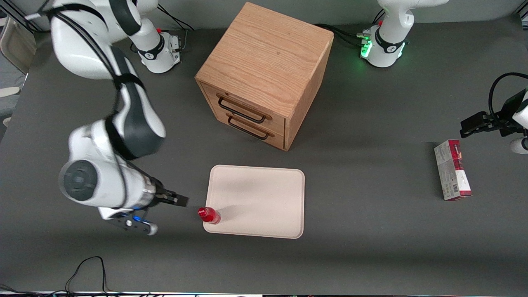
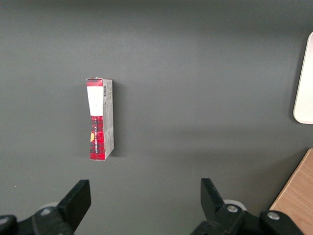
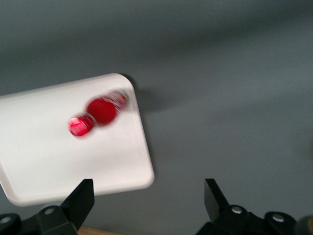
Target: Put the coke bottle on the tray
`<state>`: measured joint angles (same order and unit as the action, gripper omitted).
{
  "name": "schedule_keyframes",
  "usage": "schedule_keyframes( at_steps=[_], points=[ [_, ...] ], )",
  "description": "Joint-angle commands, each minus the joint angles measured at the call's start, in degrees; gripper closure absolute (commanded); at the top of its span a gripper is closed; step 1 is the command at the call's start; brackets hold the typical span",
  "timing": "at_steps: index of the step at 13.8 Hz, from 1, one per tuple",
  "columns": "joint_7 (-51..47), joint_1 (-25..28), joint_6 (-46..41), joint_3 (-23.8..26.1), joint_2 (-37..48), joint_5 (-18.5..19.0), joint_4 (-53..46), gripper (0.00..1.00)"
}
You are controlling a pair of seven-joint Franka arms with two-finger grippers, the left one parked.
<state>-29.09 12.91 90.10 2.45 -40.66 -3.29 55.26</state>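
Note:
The coke bottle (image 1: 209, 215), small and red with a red cap, stands upright on the tray (image 1: 264, 194), at the tray's corner nearest the front camera and toward the working arm's end. The tray is large, flat and pale cream. My right gripper (image 1: 181, 201) hangs over the table just off that corner, a short gap from the bottle. In the right wrist view the gripper (image 3: 147, 185) is open and empty, with the bottle (image 3: 98, 113) and tray (image 3: 49, 161) seen from above.
A wooden two-drawer cabinet (image 1: 264, 74) stands farther from the front camera than the tray. A red-and-grey carton (image 1: 452, 169) lies toward the parked arm's end of the table and also shows in the left wrist view (image 2: 100, 120).

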Motion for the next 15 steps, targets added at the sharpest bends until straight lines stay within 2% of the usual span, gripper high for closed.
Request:
schedule_keyframes(
  at_steps=[1, 4, 6, 8, 12, 15],
  points=[
    [11.3, -3.5, 1.5, -0.7, 19.1, -1.5, 24.8, 0.0],
    [24.0, -3.5, 2.1, -4.2, 34.1, -1.4, 39.4, 0.0],
    [24.8, -2.9, 2.1, -4.6, 40.3, 0.2, 43.9, 0.0],
    [24.9, -0.2, 2.1, -4.6, 41.2, 3.8, 43.9, 0.0],
    [26.5, -0.3, 2.1, -4.9, 43.7, 4.0, 44.7, 0.0],
    [31.7, -2.9, 3.4, -5.0, 43.6, 2.3, 44.6, 0.0]
  ],
)
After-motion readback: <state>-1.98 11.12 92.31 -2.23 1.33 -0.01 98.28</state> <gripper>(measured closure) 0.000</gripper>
